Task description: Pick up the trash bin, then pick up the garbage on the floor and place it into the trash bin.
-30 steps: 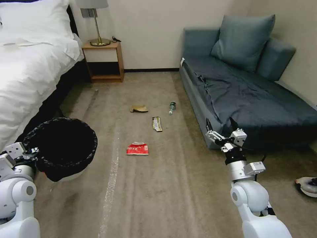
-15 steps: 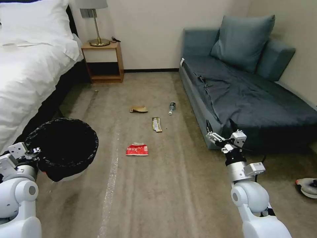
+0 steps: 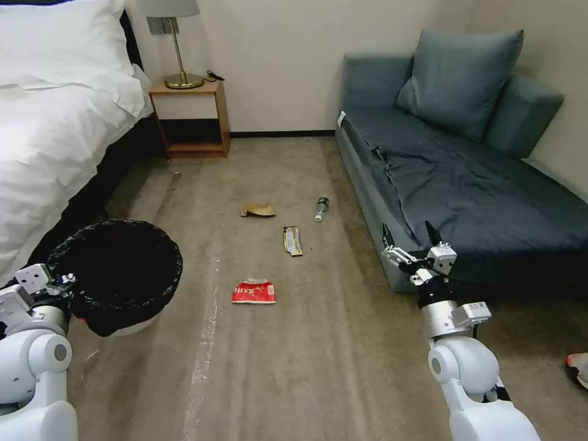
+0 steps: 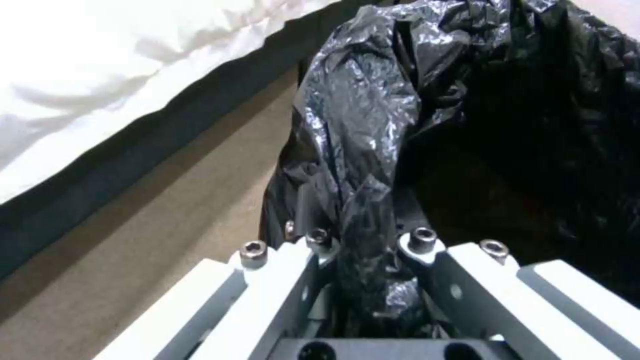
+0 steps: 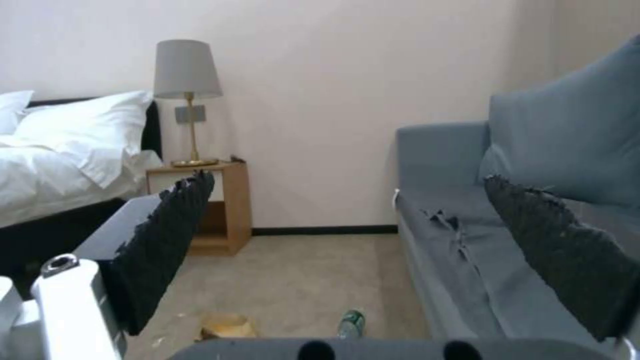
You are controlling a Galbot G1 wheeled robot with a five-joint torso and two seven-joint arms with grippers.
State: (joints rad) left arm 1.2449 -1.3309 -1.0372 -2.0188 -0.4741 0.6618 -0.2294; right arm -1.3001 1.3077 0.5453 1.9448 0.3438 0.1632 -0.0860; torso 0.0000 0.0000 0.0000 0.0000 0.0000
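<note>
In the head view the trash bin [image 3: 116, 269], white with a black bag liner, hangs at the lower left beside the bed. My left gripper [image 3: 61, 280] is shut on its near rim; the left wrist view shows the liner [image 4: 360, 150] pinched between the fingers. The garbage lies on the carpet ahead: a red-and-white packet [image 3: 253, 291], a gold wrapper [image 3: 292, 240], a small bottle [image 3: 321, 208] and a cardboard scrap [image 3: 258, 211]. My right gripper [image 3: 408, 236] is raised by the sofa's front corner, open and holding nothing. Its wrist view shows the bottle [image 5: 351, 322] and the scrap [image 5: 227, 326] past the fingers [image 5: 167, 240].
A white bed [image 3: 49, 122] runs along the left, and a wooden nightstand [image 3: 190, 116] with a lamp stands at the back wall. A blue sofa [image 3: 465, 184] fills the right side. A shoe [image 3: 579, 366] lies at the right edge. Open carpet runs between bed and sofa.
The whole picture has shifted: the litter and sofa sit lower in the head view, so the camera has moved. Both arms hold the same pose, the bin still gripped.
</note>
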